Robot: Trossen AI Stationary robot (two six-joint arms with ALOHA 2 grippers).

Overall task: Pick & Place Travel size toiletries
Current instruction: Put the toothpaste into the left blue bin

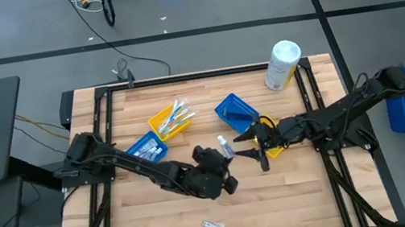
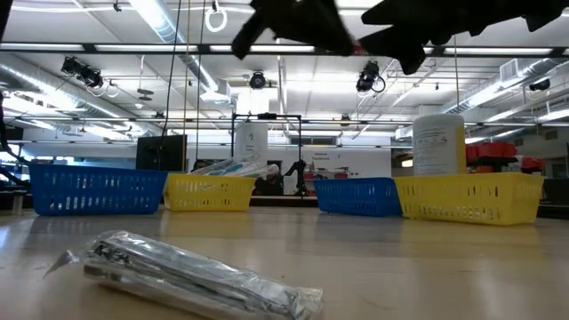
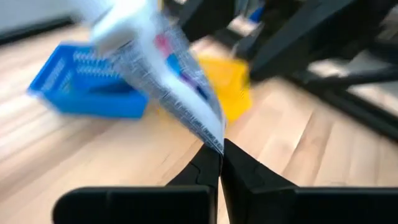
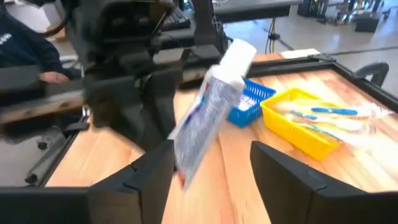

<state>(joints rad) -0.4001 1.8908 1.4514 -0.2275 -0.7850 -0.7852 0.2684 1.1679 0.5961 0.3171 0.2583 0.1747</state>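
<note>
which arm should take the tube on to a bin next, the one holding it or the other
Likely the left. The left gripper pinches the toothpaste tube by its crimped end, and the right gripper is open around it, next to the yellow bin and blue bin.

A light wooden table framed in black carries everything. On it lie a blue bin at the left, a yellow bin of toothbrushes just right of it, another blue bin right of centre, and a second yellow bin (mostly hidden under an arm) beside that. A large white container stands at the far right. A wrapped silver packet lies alone near the front edge.
</note>
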